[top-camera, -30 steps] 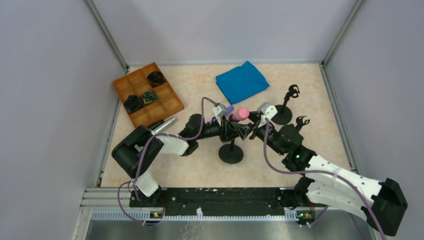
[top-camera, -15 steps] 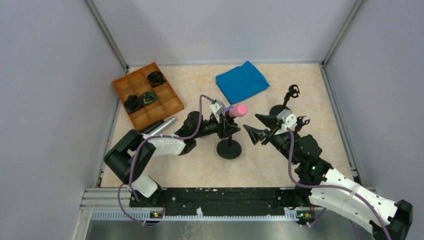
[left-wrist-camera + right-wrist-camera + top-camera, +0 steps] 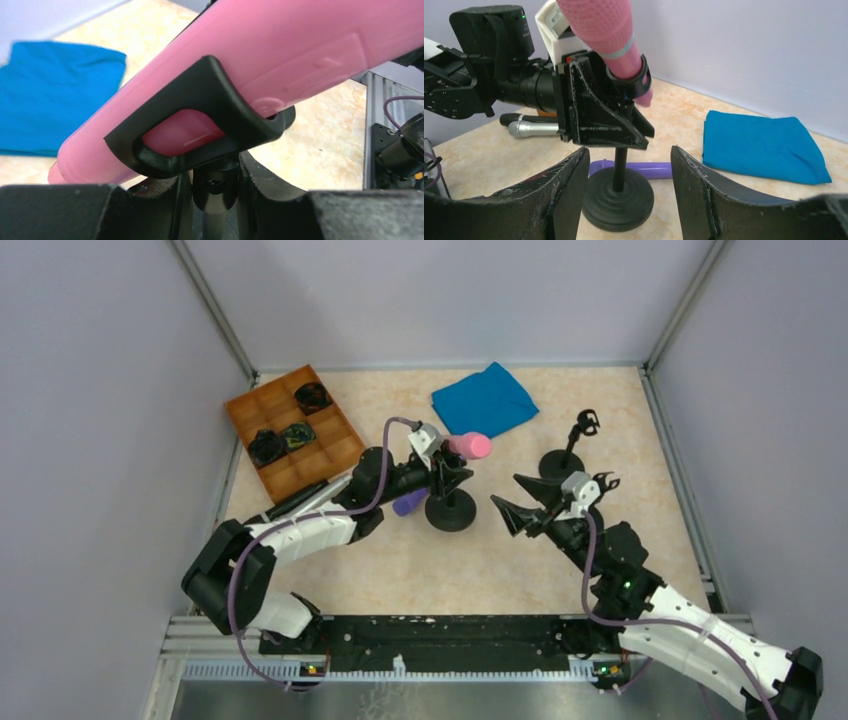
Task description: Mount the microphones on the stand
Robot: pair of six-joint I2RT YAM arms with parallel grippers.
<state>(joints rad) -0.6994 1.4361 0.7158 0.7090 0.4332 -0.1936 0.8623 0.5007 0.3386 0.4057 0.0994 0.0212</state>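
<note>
A pink microphone [image 3: 470, 446] sits in the black clip [image 3: 200, 125] on top of a round-based stand [image 3: 450, 510]. My left gripper [image 3: 443, 478] is shut on that stand's thin stem [image 3: 215, 192], just under the clip. My right gripper [image 3: 512, 500] is open and empty, to the right of the stand and apart from it. In the right wrist view its jaws stand either side of the stand base [image 3: 619, 197]. A purple microphone [image 3: 408, 504] lies on the table beside the base. A silver microphone [image 3: 305, 497] lies partly under my left arm.
Two more black stands with bare clips stand at the right: one [image 3: 565, 465] and one [image 3: 603, 483] close to my right wrist. A blue cloth [image 3: 484, 402] lies at the back. An orange compartment tray [image 3: 338, 448] with dark items is at the back left.
My left gripper has carried the stand with the pink microphone back and to the left. My right gripper has pulled away to the right. The purple microphone now shows beside the base.
</note>
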